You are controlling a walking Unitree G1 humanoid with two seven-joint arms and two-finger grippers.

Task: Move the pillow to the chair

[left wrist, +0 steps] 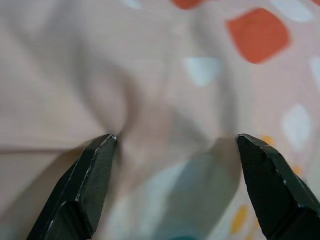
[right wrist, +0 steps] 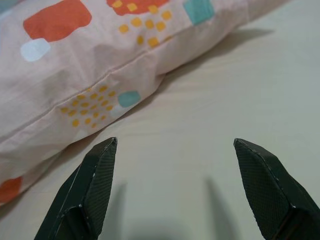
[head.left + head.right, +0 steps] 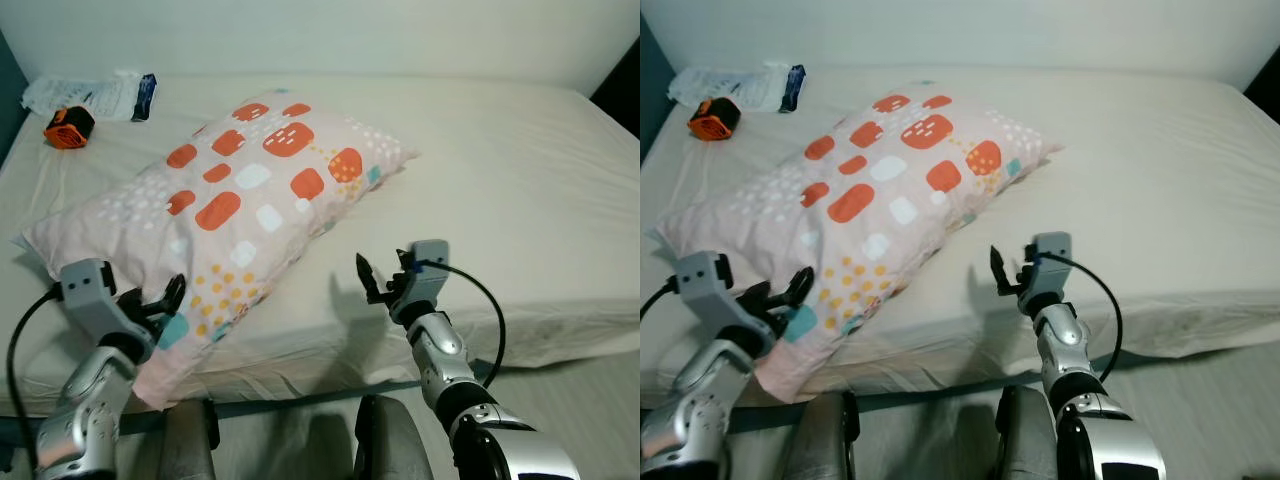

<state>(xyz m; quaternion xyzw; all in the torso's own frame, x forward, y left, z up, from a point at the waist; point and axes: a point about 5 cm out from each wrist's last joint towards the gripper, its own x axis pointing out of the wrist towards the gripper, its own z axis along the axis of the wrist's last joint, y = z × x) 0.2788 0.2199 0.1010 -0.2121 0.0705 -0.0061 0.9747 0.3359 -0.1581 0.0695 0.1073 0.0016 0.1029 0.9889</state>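
Observation:
A pale pink pillow with orange, white and teal patches lies diagonally on the bed. My left gripper is open at the pillow's near left corner. In the left wrist view its fingertips press into the pillow fabric, which bunches slightly between them. My right gripper is open just above the bare sheet, right of the pillow's near long edge and apart from it. The right wrist view shows the pillow edge ahead of the open gripper.
An orange and black object and a white and blue plastic packet lie at the bed's far left corner. The bed's right half is bare sheet. The bed's front edge runs close before my legs. Floor shows at the lower right.

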